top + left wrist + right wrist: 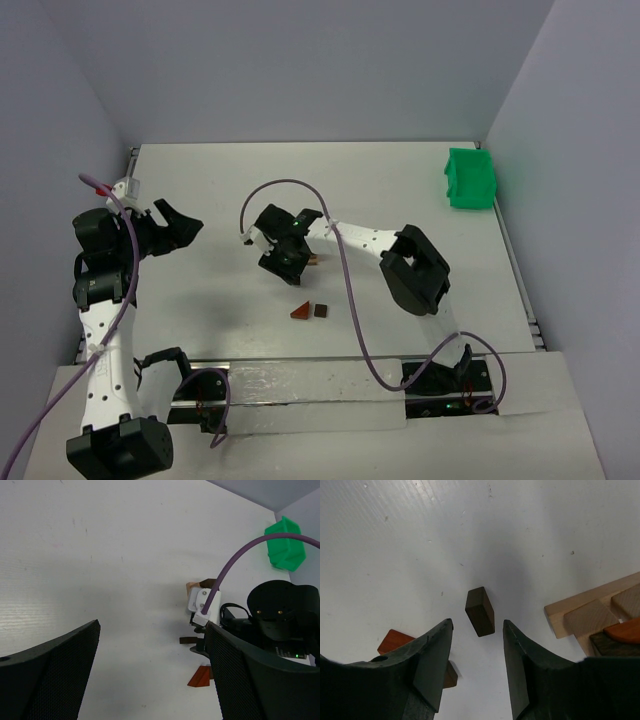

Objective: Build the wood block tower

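Note:
My right gripper is open and points down at the table. A small dark brown wood block lies just ahead of its fingertips, touching neither. The wood block tower, low layers of tan bars with a dark piece and a reddish piece on top, stands to the right of that gripper. A reddish-brown wedge and a dark brown cube lie on the table nearer the arm bases. From above, the right gripper covers the block. My left gripper hangs open and empty over the left side, far from the blocks.
A green bin stands at the back right corner against the wall. The right arm's purple cable loops over the table between gripper and base. The left wrist view also shows the wedge and the dark block.

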You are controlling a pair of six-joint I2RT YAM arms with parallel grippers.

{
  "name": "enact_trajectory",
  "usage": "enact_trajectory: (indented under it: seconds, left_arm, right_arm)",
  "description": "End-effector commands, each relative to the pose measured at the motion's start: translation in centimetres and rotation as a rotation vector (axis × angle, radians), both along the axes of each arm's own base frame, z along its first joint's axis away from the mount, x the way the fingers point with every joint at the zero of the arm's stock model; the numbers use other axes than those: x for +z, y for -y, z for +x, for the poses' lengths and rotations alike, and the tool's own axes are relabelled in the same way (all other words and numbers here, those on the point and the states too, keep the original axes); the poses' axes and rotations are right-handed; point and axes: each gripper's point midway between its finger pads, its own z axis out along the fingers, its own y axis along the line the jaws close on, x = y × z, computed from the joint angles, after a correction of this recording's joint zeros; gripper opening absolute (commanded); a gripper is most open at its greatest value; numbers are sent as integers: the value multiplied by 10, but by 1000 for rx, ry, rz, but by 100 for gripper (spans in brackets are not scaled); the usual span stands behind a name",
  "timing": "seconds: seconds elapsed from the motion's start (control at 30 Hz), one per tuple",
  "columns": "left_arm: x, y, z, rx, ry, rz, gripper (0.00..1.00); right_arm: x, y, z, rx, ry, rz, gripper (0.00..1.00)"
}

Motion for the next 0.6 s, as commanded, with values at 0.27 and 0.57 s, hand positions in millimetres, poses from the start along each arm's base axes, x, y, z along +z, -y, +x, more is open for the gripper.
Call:
enact_trajectory:
  seconds: [0.27, 0.57]
  left_arm:
    - [13, 0, 2, -20, 69, 25, 92]
    - [21, 6, -4, -61, 115, 41, 88]
  right_arm:
    - [-11, -8, 4, 54, -6, -24, 41]
    - [44, -30, -8, -51, -178, 206, 0]
